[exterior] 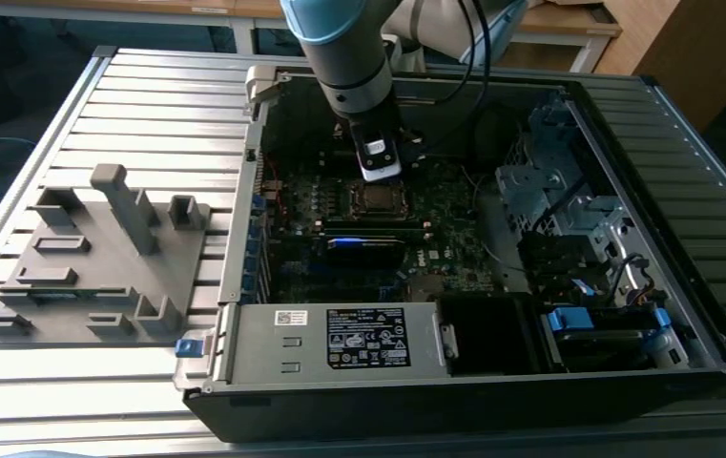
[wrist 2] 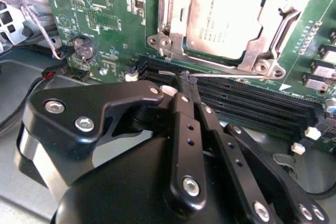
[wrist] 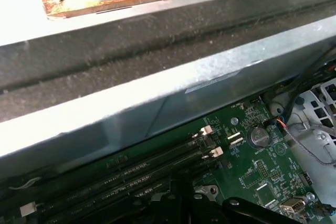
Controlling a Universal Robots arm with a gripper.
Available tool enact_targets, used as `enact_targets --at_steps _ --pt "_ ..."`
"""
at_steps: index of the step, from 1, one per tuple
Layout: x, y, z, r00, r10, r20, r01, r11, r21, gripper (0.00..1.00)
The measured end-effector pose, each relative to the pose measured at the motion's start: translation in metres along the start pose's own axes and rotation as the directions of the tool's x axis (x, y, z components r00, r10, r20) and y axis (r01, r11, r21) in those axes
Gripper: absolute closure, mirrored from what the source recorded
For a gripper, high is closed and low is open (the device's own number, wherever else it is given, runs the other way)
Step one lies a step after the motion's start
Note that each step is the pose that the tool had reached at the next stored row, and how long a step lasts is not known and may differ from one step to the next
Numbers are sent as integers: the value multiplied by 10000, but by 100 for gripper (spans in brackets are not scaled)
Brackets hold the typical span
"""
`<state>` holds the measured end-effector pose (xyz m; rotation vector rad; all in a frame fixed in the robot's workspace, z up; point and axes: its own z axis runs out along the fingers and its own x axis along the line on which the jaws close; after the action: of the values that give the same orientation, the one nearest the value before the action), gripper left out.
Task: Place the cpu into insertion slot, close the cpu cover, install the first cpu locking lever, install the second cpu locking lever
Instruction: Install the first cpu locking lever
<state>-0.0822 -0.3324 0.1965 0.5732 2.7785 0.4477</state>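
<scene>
Print on cpu (wrist 2: 224,20) & black label (exterior: 369,338): none legible.

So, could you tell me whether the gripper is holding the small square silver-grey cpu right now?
No: the small square silver-grey cpu lies in its socket under the shiny metal cpu cover, apart from the gripper.

Second wrist view: cpu (wrist 2: 226,20) seated in socket, silver top facing up. cpu cover (wrist 2: 262,45) lies closed around it, framing the chip. Thin wire locking lever (wrist 2: 236,75) runs along socket edge beside black memory slots (wrist 2: 247,103). Gripper (wrist 2: 187,81) fingers pressed together, tips at the lever. Green motherboard (wrist 2: 105,19) carries a coin cell battery (wrist 2: 82,48).
</scene>
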Motion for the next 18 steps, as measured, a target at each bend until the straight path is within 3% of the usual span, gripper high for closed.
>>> enact_targets --at_steps 8,18 --pt "32 19 9 10000 12 48 -12 10000 -4 89" --pt "43 -1 63 9998 1 198 -1 10000 13 89"
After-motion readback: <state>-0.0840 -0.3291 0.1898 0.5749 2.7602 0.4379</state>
